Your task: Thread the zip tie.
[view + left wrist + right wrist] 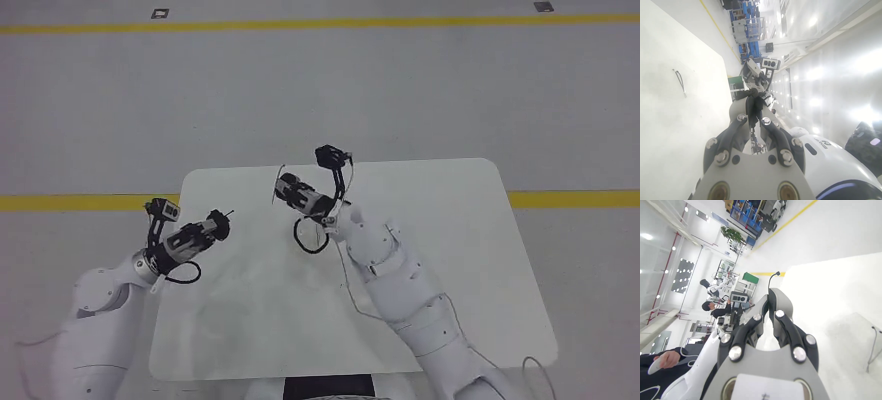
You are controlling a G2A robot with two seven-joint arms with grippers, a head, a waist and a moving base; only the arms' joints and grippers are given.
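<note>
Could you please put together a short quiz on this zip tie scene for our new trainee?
1. True or false: the right gripper is open and empty.
2. Multiple choice: how does the zip tie sit? A) lying flat and loose B) sticking out of the shut right gripper C) coiled in a ring
3. Fill in the blank: in the top view, the left gripper hovers over the white ____.

Key: 1 false, it is shut on the zip tie; 2 B; 3 table.
</note>
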